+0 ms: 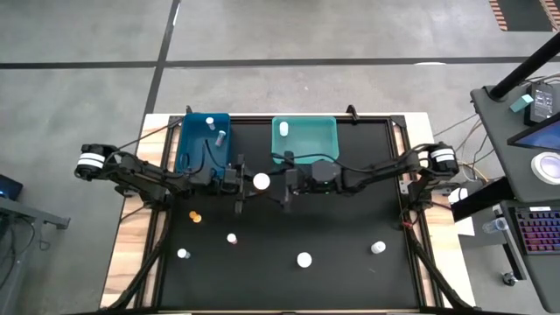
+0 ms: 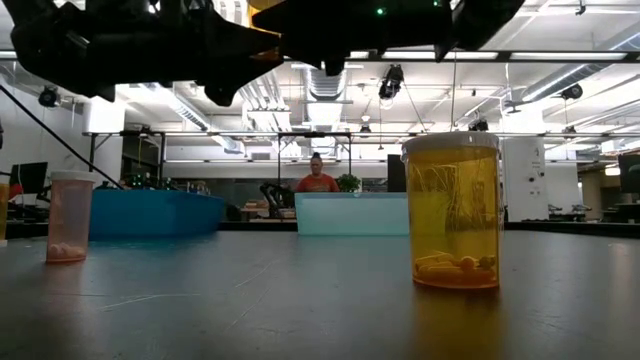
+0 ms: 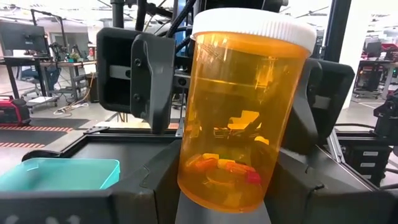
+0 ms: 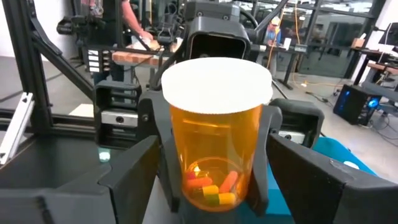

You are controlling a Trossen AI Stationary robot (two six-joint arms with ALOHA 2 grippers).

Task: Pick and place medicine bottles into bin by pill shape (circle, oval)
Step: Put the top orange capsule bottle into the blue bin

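Observation:
An amber medicine bottle [image 3: 239, 112] with a white cap [image 1: 261, 181] hangs in mid-air over the table's middle, oval capsules in its bottom. My left gripper [image 1: 250, 181] is shut on it, reaching in from the table's left. My right gripper [image 1: 278, 183] faces it from the right and is shut on it too; its fingers [image 3: 149, 74] stand on either side of the bottle, against it. Loose bottles [image 1: 304, 259] stand on their bases on the black mat. The blue bin [image 1: 192, 149] and the teal bin [image 1: 319, 136] sit at the far edge. My left gripper pinches the amber bottle's lower body [image 4: 177, 168] between its two fingers [image 4: 163, 155], one on each side. The fingers come level from the table's left. The bottle stands nearly upright, cap up, lifted clear of the table.
Other bottles on the mat: an orange one [image 1: 194, 215], white-capped ones [image 1: 232, 237] [image 1: 182, 254] [image 1: 378, 248]. Two bottles [image 1: 215, 131] lie in the blue bin, one [image 1: 283, 129] in the teal bin. In the low view an amber bottle [image 2: 452, 210] stands close by. A person [image 2: 317, 178] is far behind the table.

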